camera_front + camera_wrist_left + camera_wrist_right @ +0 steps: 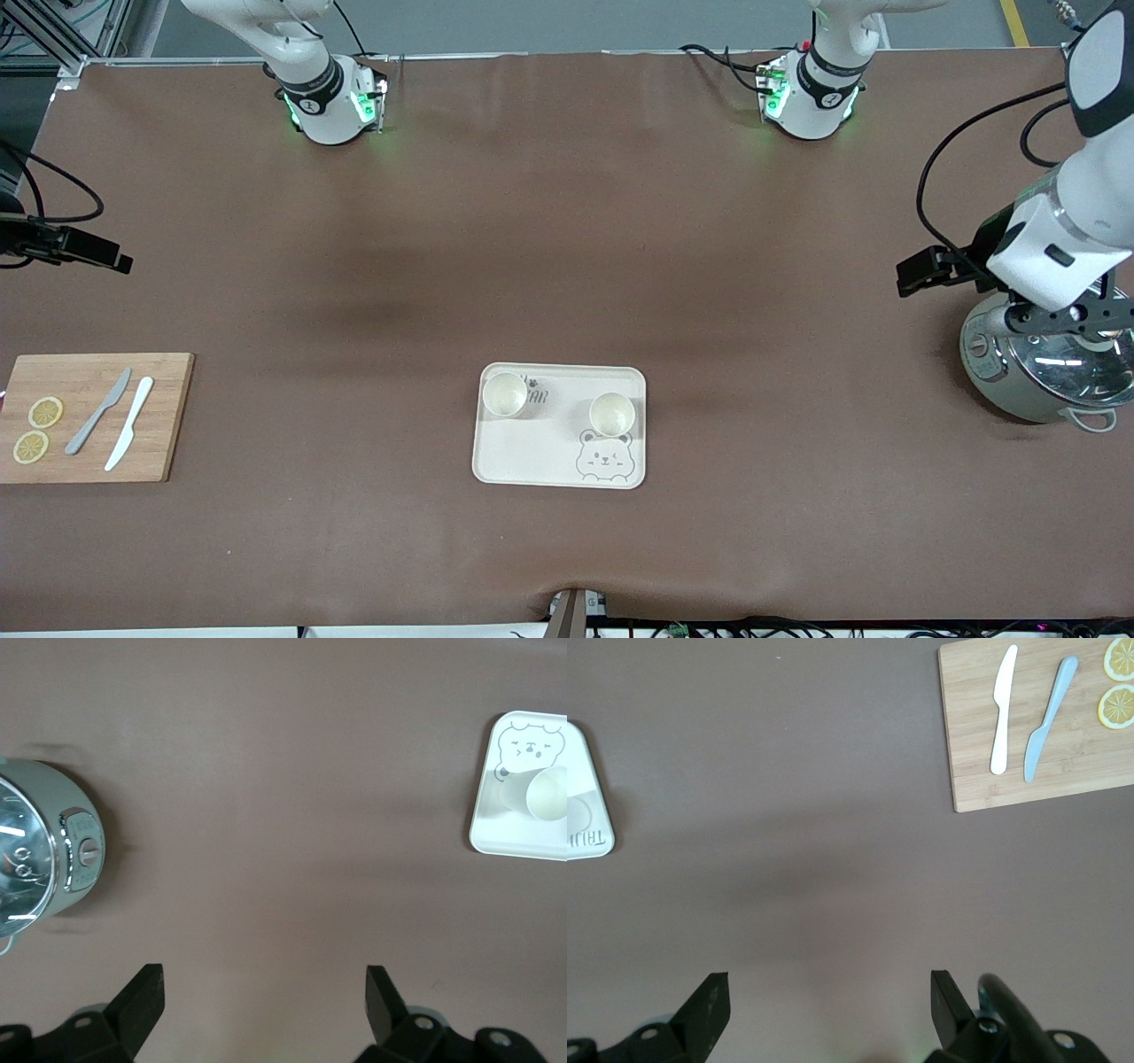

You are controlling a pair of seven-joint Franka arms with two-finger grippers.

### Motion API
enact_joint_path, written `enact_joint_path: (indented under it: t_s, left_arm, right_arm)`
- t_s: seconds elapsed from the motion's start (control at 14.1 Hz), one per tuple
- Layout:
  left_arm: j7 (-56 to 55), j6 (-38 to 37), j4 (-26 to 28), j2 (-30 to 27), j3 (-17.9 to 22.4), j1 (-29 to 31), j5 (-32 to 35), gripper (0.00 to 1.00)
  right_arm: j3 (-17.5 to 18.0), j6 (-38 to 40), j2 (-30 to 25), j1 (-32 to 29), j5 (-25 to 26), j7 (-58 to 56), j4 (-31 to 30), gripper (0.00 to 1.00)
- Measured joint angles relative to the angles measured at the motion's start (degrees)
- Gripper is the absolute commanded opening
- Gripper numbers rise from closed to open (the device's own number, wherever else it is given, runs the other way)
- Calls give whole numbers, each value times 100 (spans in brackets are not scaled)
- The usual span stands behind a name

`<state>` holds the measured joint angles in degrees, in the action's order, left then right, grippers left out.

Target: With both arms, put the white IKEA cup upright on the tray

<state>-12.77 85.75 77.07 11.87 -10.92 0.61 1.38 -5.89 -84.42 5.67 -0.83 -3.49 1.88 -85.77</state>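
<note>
The cream tray [532, 456] with the bear face lies on the brown table, toward the front camera, midway between the arms' ends. Two white cups stand upright on it, one [505, 393] at its right-arm end and one [612, 413] above the bear face. My left gripper [264, 988] is open and empty, high over bare table beside the rice cooker; it shows in the front view [1074, 317]. The tray [505, 837] and one cup [547, 795] show in the left wrist view. My right gripper [830, 992] is open and empty over bare table between a tray corner [585, 815] and the board.
A grey rice cooker [1036, 372] stands at the left arm's end. A wooden cutting board [159, 416] lies at the right arm's end, holding two knives [128, 424] and two lemon slices [37, 430]. A dark part of the right hand [71, 246] shows above the board.
</note>
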Motion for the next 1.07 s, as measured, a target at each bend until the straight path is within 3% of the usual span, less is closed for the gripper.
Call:
enact_joint_path:
  t_s: [0.43, 0.93, 1.07]
  left_arm:
    - [0, -117, 104, -451, 0, 3, 0, 100]
    - [148, -118, 141, -459, -12, 43, 327, 100]
    - [156, -118, 141, -459, -39, 40, 369, 100]
  right_arm:
    - [34, -141, -630, 33, 7, -61, -381, 100]
    - [64, -277, -684, 53, 16, -124, -361, 100]
    - [78, -313, -680, 71, 227, -132, -304, 100]
